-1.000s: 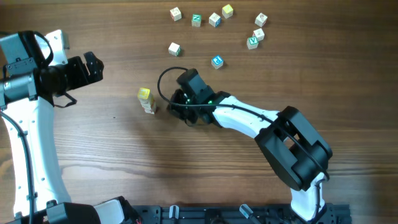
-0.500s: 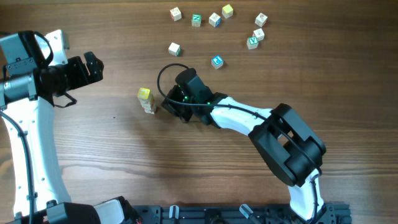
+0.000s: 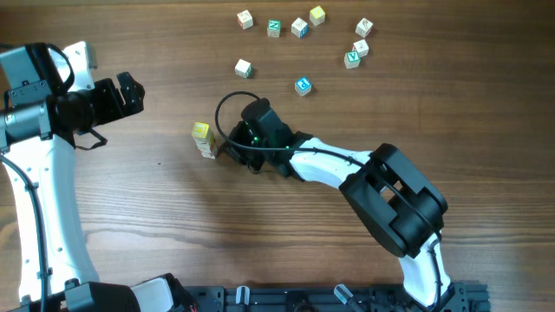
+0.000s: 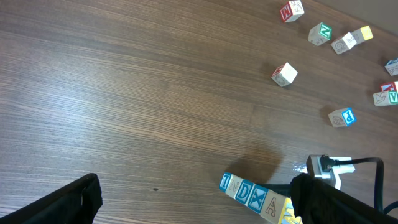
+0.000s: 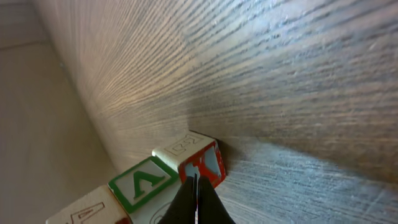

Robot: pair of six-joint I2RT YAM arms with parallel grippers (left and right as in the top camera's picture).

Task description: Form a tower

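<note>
The tower stands left of the table's middle, a slim stack of letter cubes with a pale yellow cube on top. The left wrist view shows the tower with blue-lettered faces. My right gripper is shut, right beside the tower's base. In the right wrist view its shut gripper tips are just short of the red-marked bottom cube, next to a green V cube. My left gripper hangs open far to the left, holding nothing; its dark fingers frame the lower edge of the left wrist view.
Several loose letter cubes lie scattered at the back: one white, one blue-marked, a row with a green one and a yellow one, and more at the right. The right arm crosses the table's middle.
My right gripper has slid left, closing the gap to the tower's base. The tower and the left arm have not moved.
</note>
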